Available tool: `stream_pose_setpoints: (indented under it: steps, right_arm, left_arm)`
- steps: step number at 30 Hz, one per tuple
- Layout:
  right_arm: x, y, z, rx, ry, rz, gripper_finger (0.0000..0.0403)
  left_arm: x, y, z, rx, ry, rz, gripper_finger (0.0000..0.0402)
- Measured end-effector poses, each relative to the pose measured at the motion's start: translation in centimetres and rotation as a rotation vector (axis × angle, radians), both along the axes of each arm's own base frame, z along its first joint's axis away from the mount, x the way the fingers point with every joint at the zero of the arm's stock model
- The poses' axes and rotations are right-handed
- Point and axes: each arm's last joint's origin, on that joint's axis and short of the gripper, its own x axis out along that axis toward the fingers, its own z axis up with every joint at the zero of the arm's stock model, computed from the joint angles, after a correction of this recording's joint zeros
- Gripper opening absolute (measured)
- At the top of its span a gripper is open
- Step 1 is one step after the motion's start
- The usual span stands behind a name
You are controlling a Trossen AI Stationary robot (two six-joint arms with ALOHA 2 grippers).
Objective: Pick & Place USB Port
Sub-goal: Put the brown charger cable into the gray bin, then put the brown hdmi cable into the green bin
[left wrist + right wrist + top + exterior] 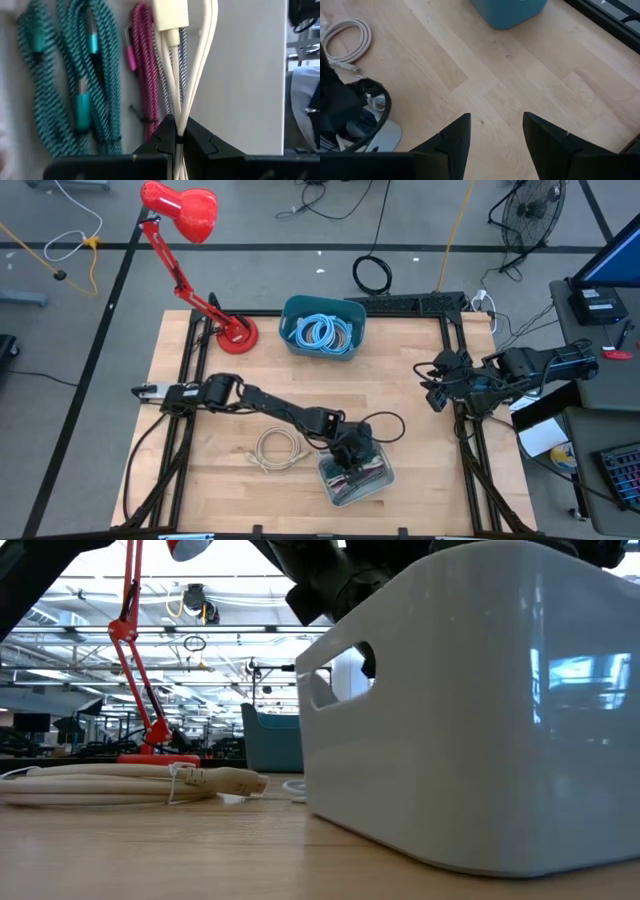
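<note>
- High view looks straight down on a pale wooden bench (400, 380) with a dark frame along its edges.
- Left gripper (352, 462) reaches down into a white bin (372, 483) near the bench's front edge, right of its middle.
- Left wrist view shows its fingers (165, 137) closed on a bundle of white USB cable (192, 75), the strands pinched between the two dark tips, with a white plug at the bundle's far end.
- Beside that cable, inside the bin, lie teal braided cables (75, 80) and a magenta braided cable (142, 75).
- Just left of the bin, a coiled cream cable (277, 450) rests on the bench; the low view shows it flat on the wood next to the bin's wall.
- Right gripper (436, 383) waits near the bench's right edge, above bare wood; the right wrist view shows its fingers (452, 137) apart and holding nothing.
- At the back edge, near the middle, a blue bin (322, 326) holds coiled light blue cables (322, 333).
- A red desk lamp (190, 240) stands at the back left corner.
</note>
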Motion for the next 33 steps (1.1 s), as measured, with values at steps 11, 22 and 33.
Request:
stream_pose_setpoints:
  steps: [11, 22, 33]
  right_arm:
    - [0.0, 0.0, 0.0, -0.004, 0.002, 0.005, 0.0171]
    - [0.1, 0.0, 0.0, -0.008, -0.004, 0.014, 0.0171]
    - [0.1, 0.0, 0.1, -0.006, -0.01, 0.014, 0.0171]
  left_arm:
    - [0.2, 0.4, -0.1, 0.015, -0.001, 0.022, 0.0038]
    - [0.6, 1.5, 2.2, 0.118, 0.034, 0.018, 0.011]
    - [1.1, 3.2, 6.7, 0.194, 0.031, 0.012, 0.0113]
